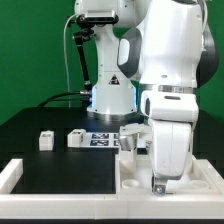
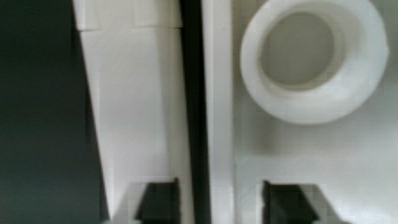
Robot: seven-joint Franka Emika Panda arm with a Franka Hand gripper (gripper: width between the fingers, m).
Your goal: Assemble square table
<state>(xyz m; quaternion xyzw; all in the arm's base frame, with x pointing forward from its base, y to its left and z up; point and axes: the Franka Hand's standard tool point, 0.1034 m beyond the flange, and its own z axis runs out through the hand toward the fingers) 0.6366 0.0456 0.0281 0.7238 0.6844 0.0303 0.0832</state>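
Long low matte white border wall [image 1: 60, 205] | smooth flat white square plastic panel [image 2: 320, 160], raised round socket ring [image 2: 294, 105] | gripper [image 2: 221, 205] at panel edge, finger closure cannot be told

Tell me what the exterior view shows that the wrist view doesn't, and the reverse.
Exterior only: the arm, two loose legs on the black table, the marker board beside them, and the wall along the near edge.
Wrist only: a close look at a round hole in the white surface, and a thin dark gap running alongside it.
Both: the panel with the tool low at it. Whether the tool is open or closed cannot be told from either.
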